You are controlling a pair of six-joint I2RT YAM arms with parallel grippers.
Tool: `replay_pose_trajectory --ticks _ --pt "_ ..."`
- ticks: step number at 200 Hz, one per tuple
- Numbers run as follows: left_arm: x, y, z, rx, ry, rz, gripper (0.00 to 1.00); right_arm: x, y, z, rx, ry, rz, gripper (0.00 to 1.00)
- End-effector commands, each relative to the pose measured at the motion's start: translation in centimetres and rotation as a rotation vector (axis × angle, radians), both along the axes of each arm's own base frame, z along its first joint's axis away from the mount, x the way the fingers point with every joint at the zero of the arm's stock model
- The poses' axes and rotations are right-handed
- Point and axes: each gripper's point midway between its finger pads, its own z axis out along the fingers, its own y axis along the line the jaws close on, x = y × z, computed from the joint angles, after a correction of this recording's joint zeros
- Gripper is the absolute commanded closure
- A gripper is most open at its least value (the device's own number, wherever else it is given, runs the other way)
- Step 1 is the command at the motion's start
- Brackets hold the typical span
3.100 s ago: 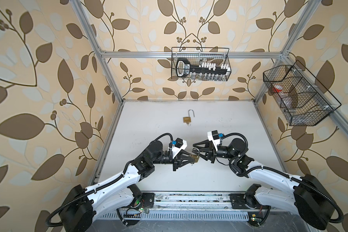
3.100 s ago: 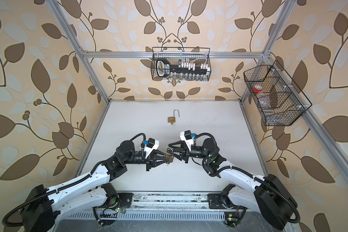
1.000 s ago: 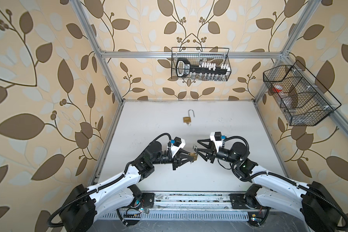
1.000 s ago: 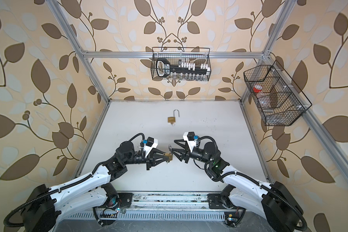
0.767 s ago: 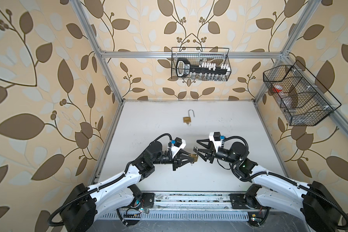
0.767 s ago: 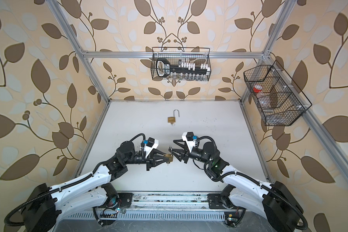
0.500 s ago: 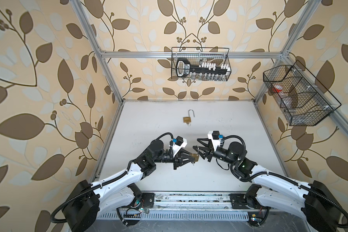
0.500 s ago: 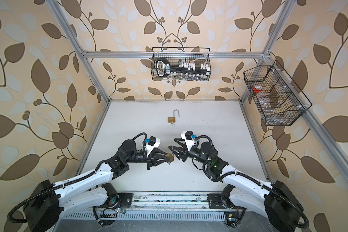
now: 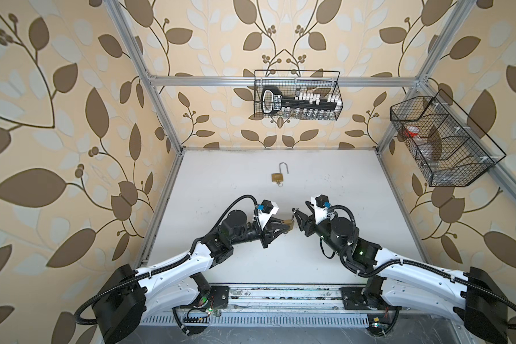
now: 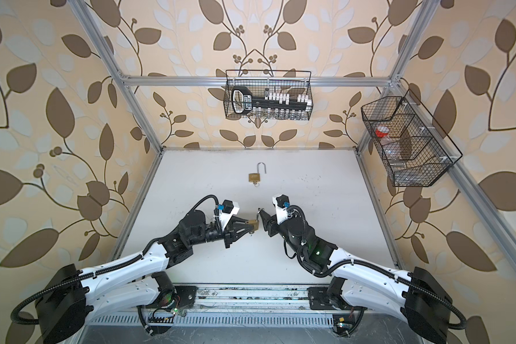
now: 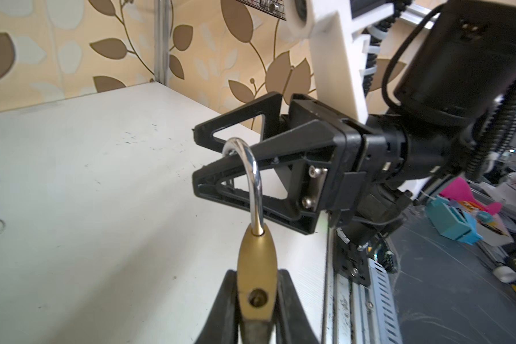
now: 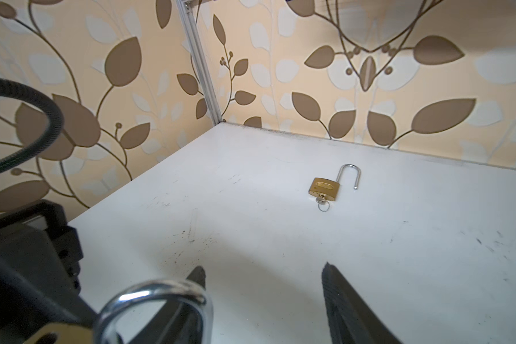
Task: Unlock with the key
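Observation:
My left gripper [image 9: 285,227] [image 10: 250,225] [image 11: 258,278] is shut on the brass body of a padlock [image 9: 288,222] [image 10: 254,222] [image 11: 257,262], held above the table's middle. Its empty shackle hole faces the left wrist camera. The steel shackle [image 11: 252,178] [image 12: 157,293] points at my right gripper [image 9: 298,219] [image 10: 264,219] [image 11: 195,155] [image 12: 262,272], which is open. The shackle's arch sits by one of its fingers [image 12: 197,275], not between the two. A key [image 12: 322,205] sticks out of a second padlock [image 9: 276,177] [image 10: 253,177] [image 12: 324,188].
The second padlock lies flat toward the back of the white table [image 9: 325,184] with its shackle swung open. A wire basket [image 9: 297,98] hangs on the back wall and another [image 9: 441,143] on the right wall. Metal frame posts and a front rail [image 9: 280,293] bound the table.
The left gripper keeps the padlock in nearly the same place. The right gripper has moved and turned at the shackle's end, opening wider.

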Motion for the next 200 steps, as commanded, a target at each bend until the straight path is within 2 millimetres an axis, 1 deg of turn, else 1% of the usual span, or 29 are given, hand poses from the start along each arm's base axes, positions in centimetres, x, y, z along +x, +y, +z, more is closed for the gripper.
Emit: replay_pose_trajectory --ticks 1,13,29,39,50,66,86,96,103,115,127,136,150,162,169,182,191,200 --pt "1.8 0.8 3.0 -0.047 -0.14 0.155 1.0 1.0 -2.2 1.1 -0.033 -0.03 -0.132 0.37" --pt "2.7 1.5 2.9 -0.039 -0.15 0.232 1.0 0.8 -1.9 1.3 -0.03 -0.033 -0.112 0.37" --pt "4.0 2.9 2.8 -0.048 -0.156 0.351 1.0 0.5 -1.6 1.4 -0.024 -0.037 -0.091 0.35" --pt "4.6 3.6 2.6 -0.042 -0.159 0.404 1.0 0.2 -1.0 1.6 -0.02 -0.044 -0.054 0.33" --pt "4.8 3.9 2.3 -0.018 -0.165 0.418 1.0 -0.1 -0.4 1.7 -0.019 -0.053 -0.022 0.3" --pt "5.0 4.2 2.2 -0.013 -0.167 0.439 1.0 -0.7 0.6 1.9 -0.008 -0.072 0.048 0.24" --pt "5.1 4.5 2.3 -0.003 -0.177 0.452 1.0 -1.2 0.5 2.2 0.015 -0.093 0.073 0.22" --pt "5.2 4.7 2.2 0.013 -0.176 0.455 1.0 -1.4 -0.2 2.7 0.021 -0.116 0.056 0.21" --pt "5.1 4.7 2.2 0.015 -0.176 0.45 1.0 -1.6 -1.0 3.1 0.035 -0.134 0.03 0.18" --pt "5.2 4.7 2.1 0.021 -0.171 0.442 1.0 -1.4 -3.3 3.9 0.069 -0.161 -0.04 0.09" --pt "5.4 4.5 1.8 0.039 -0.158 0.43 1.0 -1.5 -6.1 4.7 0.134 -0.189 -0.094 0.0" --pt "5.5 4.3 1.6 0.056 -0.147 0.419 1.0 -1.6 -7.8 5.3 0.182 -0.205 -0.112 0.0" --pt "5.6 3.8 1.3 0.074 -0.135 0.394 1.0 -1.6 -10.0 5.5 0.237 -0.22 -0.141 0.0" --pt "5.5 3.4 1.2 0.079 -0.126 0.371 1.0 -1.6 -11.4 5.7 0.275 -0.195 -0.163 0.0" --pt "5.4 3.3 1.2 0.076 -0.119 0.362 1.0 -1.6 -11.7 6.0 0.285 -0.179 -0.161 0.0" --pt "5.2 3.1 1.5 0.078 -0.108 0.345 1.0 -1.9 -10.9 6.3 0.266 -0.16 -0.093 0.0" --pt "5.1 3.0 1.7 0.082 -0.103 0.333 1.0 -2.0 -10.1 5.8 0.233 -0.143 -0.049 0.0" --pt "5.1 2.9 1.7 0.095 -0.096 0.326 1.0 -2.1 -9.0 4.8 0.207 -0.134 0.007 0.0"
